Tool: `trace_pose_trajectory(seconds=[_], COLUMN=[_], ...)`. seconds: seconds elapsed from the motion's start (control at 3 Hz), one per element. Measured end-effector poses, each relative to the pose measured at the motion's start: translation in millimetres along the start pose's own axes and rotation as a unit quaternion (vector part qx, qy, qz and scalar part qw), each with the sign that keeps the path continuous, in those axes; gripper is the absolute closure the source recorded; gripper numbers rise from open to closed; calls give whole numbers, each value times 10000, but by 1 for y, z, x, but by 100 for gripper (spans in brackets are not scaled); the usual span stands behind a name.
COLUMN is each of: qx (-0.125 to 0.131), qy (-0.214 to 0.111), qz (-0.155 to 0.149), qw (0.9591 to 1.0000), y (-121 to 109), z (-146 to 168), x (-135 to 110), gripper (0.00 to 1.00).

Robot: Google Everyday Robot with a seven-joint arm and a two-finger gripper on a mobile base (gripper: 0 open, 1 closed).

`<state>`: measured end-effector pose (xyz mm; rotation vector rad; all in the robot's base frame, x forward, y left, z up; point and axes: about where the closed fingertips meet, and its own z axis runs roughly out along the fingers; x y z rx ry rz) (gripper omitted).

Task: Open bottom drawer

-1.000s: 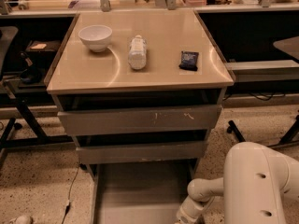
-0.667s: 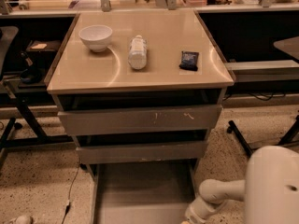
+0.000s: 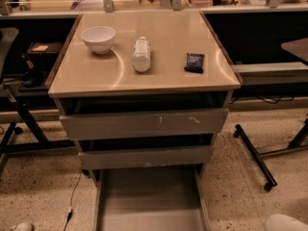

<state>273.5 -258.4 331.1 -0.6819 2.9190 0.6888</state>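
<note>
The bottom drawer (image 3: 150,201) stands pulled out toward the camera. Its shallow flat grey tray shows below the two upper fronts and runs off the bottom edge of the view; its own front is out of view. Above it are the middle grey front (image 3: 144,157) and the widest grey front with pale scratch marks (image 3: 144,124), both pushed in. My gripper is not in view. Only a white rounded part of my arm (image 3: 285,223) shows at the bottom right corner.
On the beige cabinet top (image 3: 96,76) sit a white bowl (image 3: 98,38), a lying white bottle (image 3: 141,54) and a dark packet (image 3: 194,62). A wheeled table leg (image 3: 255,158) stands at the right, a black stand (image 3: 24,114) and a cable (image 3: 73,196) at the left.
My arm and gripper, beside the open drawer's right rail earlier, have drawn back and up, out of view. The bottom drawer stays pulled out.
</note>
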Motion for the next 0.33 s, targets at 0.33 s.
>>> trace_pose_trajectory(seconds=[0.33], qx=[292], qy=[-127], qz=[-20], qw=[9995], y=[-4], z=[-35], x=[1], gripper=[0])
